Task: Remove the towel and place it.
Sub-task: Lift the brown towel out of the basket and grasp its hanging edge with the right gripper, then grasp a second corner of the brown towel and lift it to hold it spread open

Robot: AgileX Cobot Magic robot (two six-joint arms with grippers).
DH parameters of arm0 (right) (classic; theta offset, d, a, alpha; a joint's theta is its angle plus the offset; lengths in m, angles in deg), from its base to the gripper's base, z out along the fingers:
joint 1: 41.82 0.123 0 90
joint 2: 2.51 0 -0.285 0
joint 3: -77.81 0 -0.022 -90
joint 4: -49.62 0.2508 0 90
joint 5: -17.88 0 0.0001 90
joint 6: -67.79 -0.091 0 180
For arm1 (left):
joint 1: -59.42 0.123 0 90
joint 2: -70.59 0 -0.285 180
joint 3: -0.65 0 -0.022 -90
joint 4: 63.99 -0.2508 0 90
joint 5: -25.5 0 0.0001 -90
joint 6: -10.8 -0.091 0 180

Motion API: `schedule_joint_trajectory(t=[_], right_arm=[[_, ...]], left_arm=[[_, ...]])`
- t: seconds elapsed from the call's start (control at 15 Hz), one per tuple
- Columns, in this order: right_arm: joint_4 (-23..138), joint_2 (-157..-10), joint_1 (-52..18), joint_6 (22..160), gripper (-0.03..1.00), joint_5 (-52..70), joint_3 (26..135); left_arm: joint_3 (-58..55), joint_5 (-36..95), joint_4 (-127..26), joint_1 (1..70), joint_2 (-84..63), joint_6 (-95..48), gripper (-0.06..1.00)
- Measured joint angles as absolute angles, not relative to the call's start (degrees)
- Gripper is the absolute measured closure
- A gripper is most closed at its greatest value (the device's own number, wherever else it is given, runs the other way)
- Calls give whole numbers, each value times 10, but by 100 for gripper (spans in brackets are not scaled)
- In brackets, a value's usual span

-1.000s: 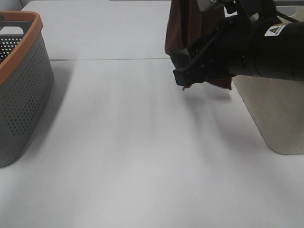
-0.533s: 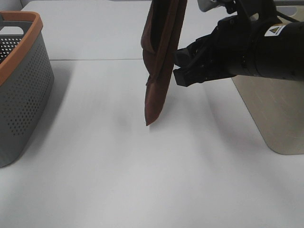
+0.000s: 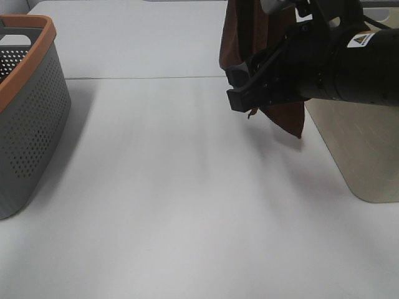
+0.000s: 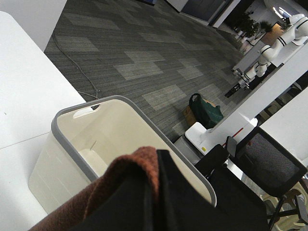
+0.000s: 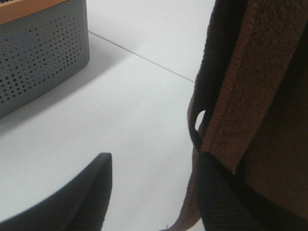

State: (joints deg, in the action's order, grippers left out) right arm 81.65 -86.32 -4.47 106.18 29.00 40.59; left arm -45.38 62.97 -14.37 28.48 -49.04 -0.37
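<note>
the towel (image 3: 288, 118) is a dark reddish-brown soft cloth with a looped, nubby pile and a stitched hem along its edge. it hangs in the air in loose vertical folds, bunched together at the top. its pointed lower corner hangs low over the far right of the white table (image 3: 156, 187).

The towel (image 3: 288, 118) runs off the upper edge, seemingly partly hidden behind the right arm (image 3: 349, 68).
</note>
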Motion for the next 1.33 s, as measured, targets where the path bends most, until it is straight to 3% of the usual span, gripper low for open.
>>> schedule_joint_trajectory(t=[0.67, 1.33], right_arm=[[816, -909, -45, 1062, 46, 289, 402], [842, -941, -45, 1059, 48, 366, 402]], left_arm=[[-454, 630, -108, 285, -490, -4, 94], [-454, 632, -107, 285, -490, -4, 94]])
